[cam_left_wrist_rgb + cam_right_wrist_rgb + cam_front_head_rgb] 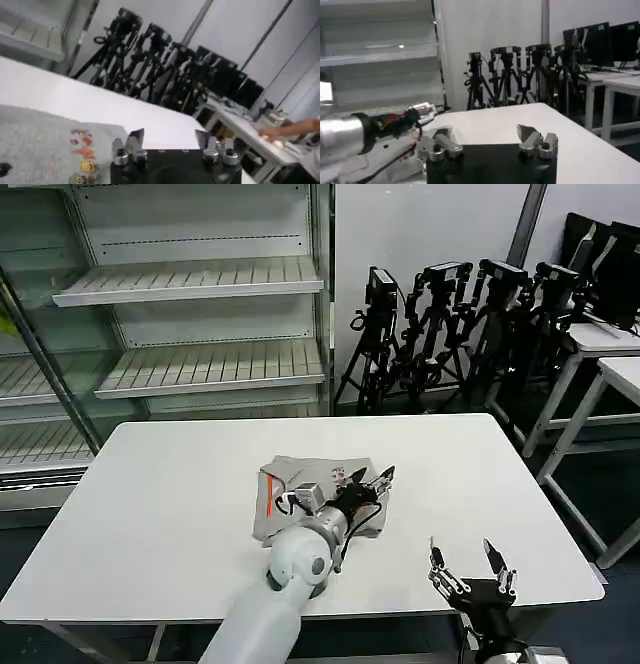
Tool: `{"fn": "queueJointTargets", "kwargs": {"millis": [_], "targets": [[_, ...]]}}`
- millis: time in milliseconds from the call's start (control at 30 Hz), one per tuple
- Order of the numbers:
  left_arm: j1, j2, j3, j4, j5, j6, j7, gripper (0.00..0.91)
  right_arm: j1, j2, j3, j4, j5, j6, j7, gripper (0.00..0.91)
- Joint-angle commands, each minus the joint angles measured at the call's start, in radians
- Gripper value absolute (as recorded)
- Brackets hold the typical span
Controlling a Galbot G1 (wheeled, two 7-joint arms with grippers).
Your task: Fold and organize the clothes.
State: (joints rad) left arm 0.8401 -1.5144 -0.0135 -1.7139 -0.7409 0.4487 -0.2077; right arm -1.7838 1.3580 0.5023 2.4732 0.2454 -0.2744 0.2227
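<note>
The clothes are one light grey T-shirt (292,476), lying folded into a compact rectangle at the middle of the white table (150,484). An orange-red mark (270,496) shows along its left fold. In the left wrist view the shirt's small multicoloured print (82,150) faces up. My left gripper (365,476) hovers open over the shirt's right edge, with nothing between its fingers (136,135). My right gripper (462,549) stands open and empty near the table's front right edge, apart from the shirt. The right wrist view shows my left arm (350,135) over the cloth (390,162).
Empty metal shelves (190,284) stand behind the table on the left. A row of black tripods (440,324) lines the back wall. Side tables (610,354) stand to the right. Bare tabletop surrounds the shirt on all sides.
</note>
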Motion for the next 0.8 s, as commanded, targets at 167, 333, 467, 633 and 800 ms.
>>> {"fn": "queueJointTargets", "kwargs": {"millis": [167,333,467,633,800], "targets": [[0.414,0.227,-0.328,-0.436,0.376,-0.176,0.062,0.907,0.091,-0.001,-0.005,-0.024,-0.090,0.010,0.030,0.907],[0.587,0.238,-0.470,-0.482,0.544,-0.296,0.077,0.907,0.111,0.003,-0.022,-0.045,-0.109,0.047,0.024,0.907],[0.651,0.221,-0.526,-0.519,0.556,-0.310,0.073,0.907,0.121,0.004,-0.041,-0.080,-0.178,0.071,0.022,0.907],[0.694,0.212,-0.533,-0.541,0.585,-0.330,0.073,0.907,0.119,0.009,-0.054,-0.092,-0.224,0.089,0.028,0.907],[0.705,0.203,-0.532,-0.563,0.589,-0.329,0.074,0.907,0.113,0.013,-0.057,-0.077,-0.256,0.089,0.038,0.907]]}}
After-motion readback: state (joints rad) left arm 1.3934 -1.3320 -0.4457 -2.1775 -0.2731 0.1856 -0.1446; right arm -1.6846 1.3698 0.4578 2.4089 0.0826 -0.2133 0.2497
